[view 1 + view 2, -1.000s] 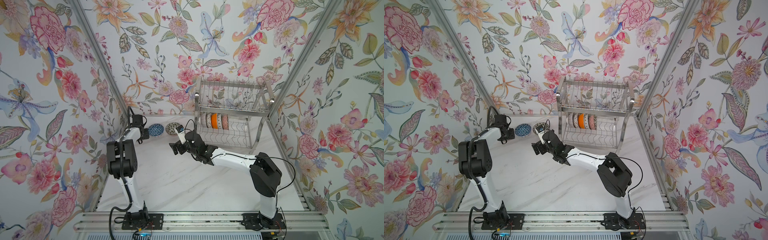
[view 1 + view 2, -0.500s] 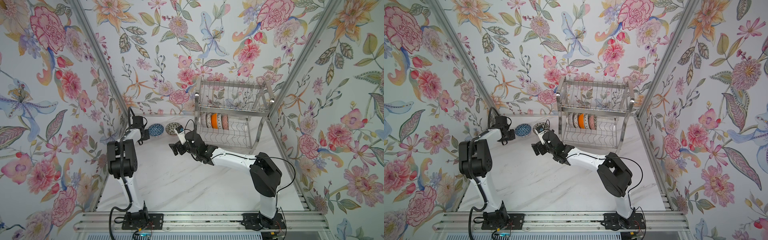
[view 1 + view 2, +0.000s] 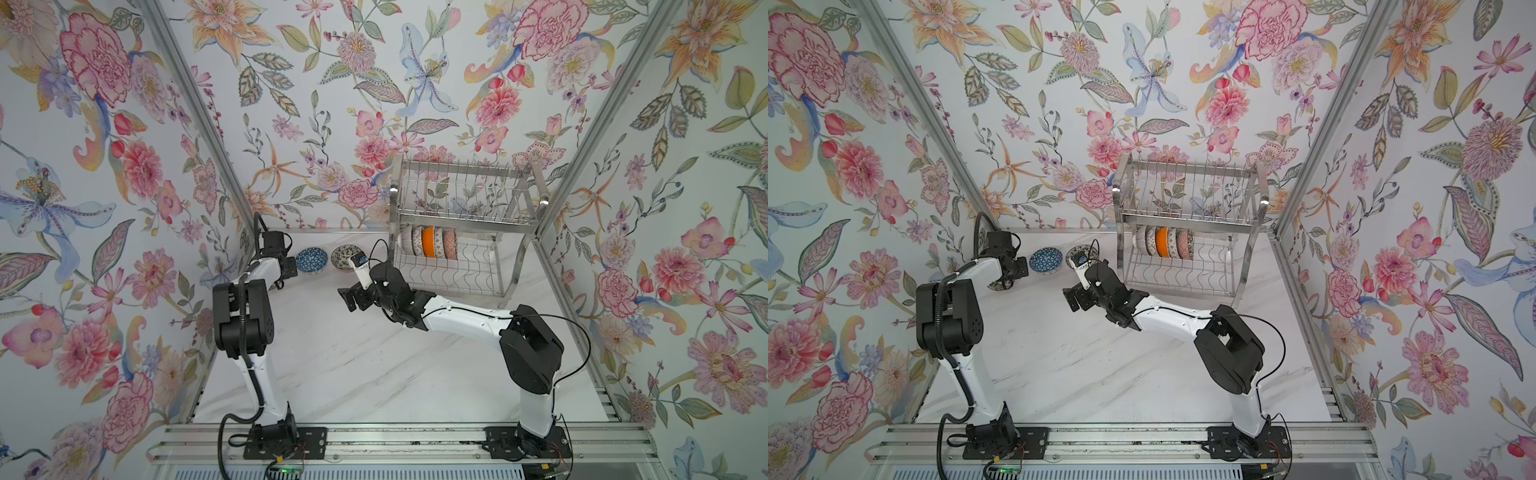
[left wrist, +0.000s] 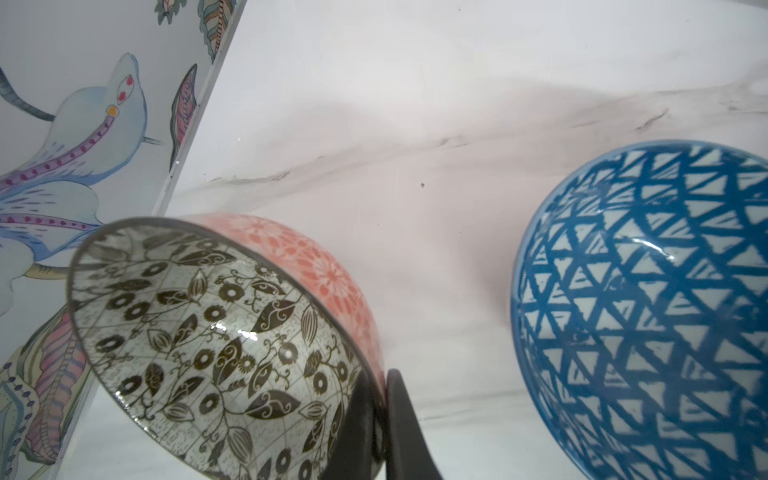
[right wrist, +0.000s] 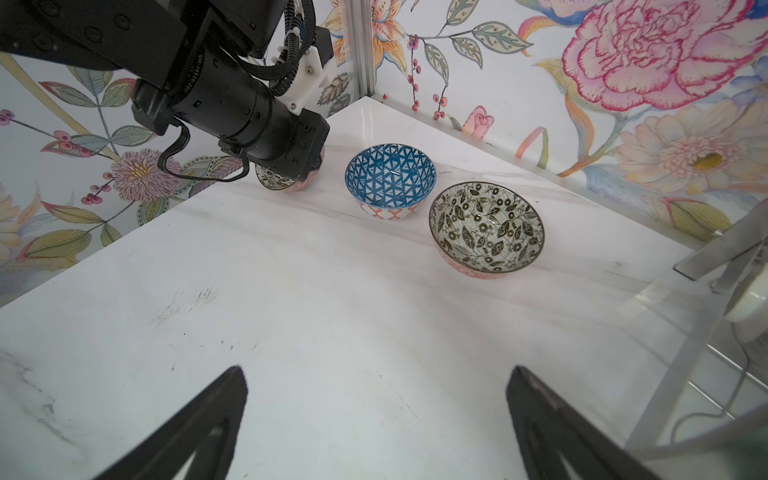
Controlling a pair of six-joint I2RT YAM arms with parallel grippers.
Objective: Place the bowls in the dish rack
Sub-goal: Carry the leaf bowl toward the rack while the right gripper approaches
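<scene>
My left gripper [image 4: 380, 380] is shut on the rim of a tilted bowl [image 4: 199, 332] with a black-and-white leaf inside and a pink outside, close to the left wall; it also shows in a top view [image 3: 1000, 285]. Beside it on the table stand a blue triangle-patterned bowl [image 3: 311, 260] [image 5: 390, 178] and a second black-and-white bowl [image 3: 344, 257] [image 5: 486, 226]. My right gripper [image 3: 351, 297] [image 5: 376, 370] hangs open over bare table in front of those two. The dish rack [image 3: 461, 226] stands at the back right, with several bowls [image 3: 428, 242] on edge in its lower tier.
Floral walls close in the marble table [image 3: 353, 365] on three sides, and the left wall [image 4: 62, 145] is right next to the held bowl. A rack leg [image 5: 723, 249] stands near my right gripper. The rack's upper tier [image 3: 1187, 195] holds nothing.
My left gripper has shut on the rim of the leaf-patterned bowl by the left wall. The right arm has not moved.
</scene>
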